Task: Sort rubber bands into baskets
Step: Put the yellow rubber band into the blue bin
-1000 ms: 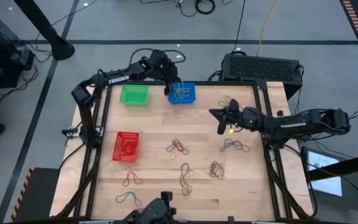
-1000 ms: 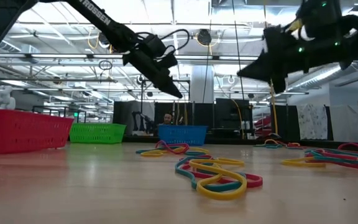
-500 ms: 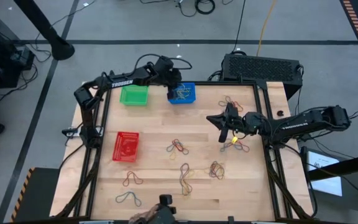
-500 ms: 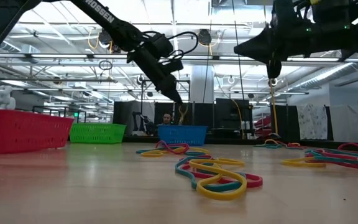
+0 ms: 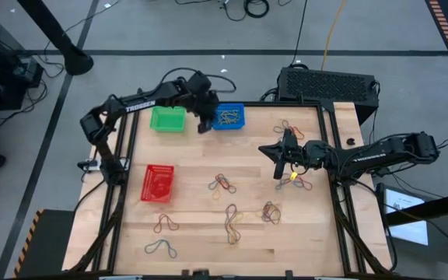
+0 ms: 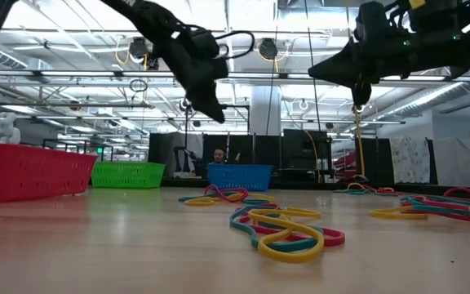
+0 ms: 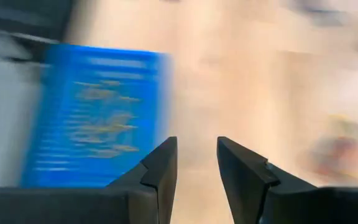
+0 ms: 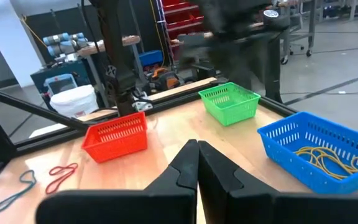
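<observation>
I have the wooden table [image 5: 193,167] in front of me with three baskets toward its far and left edges: the green basket [image 5: 167,118] and blue basket [image 5: 229,116] side by side at the far edge, the red basket [image 5: 158,183] near the left edge. The blue one already holds a tangle of yellow-tan bands [image 8: 328,158]; the green looks bare as far as I can see.

My left gripper [image 5: 204,124] hovers above the gap between the green and blue baskets, fingers parted with nothing between them. My right gripper [image 5: 285,161] hangs over the right half of the table, fingers pressed together with nothing between them.

The loose rubber bands [image 5: 231,218] lie in small mixed clusters across the middle and near part of the table, more near the right edge [image 5: 294,183] and far right corner [image 5: 289,127], a few near the left corner [image 5: 161,248]. They are thin, limp loops, yellow, red and blue-grey, often overlapping.

My worry is the next band I pick up: held by too little, it could slip out in transit, or snag on a basket rim. With tangled clusters, one pinch could also drag a wrong-coloured neighbour along.
</observation>
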You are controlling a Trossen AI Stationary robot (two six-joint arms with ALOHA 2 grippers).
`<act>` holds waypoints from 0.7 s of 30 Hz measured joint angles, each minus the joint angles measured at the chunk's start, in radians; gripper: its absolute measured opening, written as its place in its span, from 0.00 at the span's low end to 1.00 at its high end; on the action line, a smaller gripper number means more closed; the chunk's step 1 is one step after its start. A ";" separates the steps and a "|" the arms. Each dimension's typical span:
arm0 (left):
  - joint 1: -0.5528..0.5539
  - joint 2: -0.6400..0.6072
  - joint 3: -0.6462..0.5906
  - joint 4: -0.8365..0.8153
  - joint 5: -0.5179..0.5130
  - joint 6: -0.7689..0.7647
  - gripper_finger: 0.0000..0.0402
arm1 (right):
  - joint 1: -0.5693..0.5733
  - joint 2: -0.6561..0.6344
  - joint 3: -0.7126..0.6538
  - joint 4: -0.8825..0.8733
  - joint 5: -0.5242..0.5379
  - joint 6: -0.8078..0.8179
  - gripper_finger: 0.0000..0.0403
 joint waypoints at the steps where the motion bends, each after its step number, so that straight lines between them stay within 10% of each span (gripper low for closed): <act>1: -0.019 -0.002 0.000 -0.035 0.055 -0.004 0.30 | 0.000 0.000 0.000 0.000 0.000 -0.004 0.00; 11: -0.408 0.001 -0.078 -0.048 -0.013 0.042 0.30 | 0.000 0.000 0.000 -0.018 0.001 -0.024 0.00; 21: -0.693 0.000 -0.199 0.313 -0.144 0.014 0.30 | -0.007 0.000 0.000 -0.072 0.001 -0.075 0.00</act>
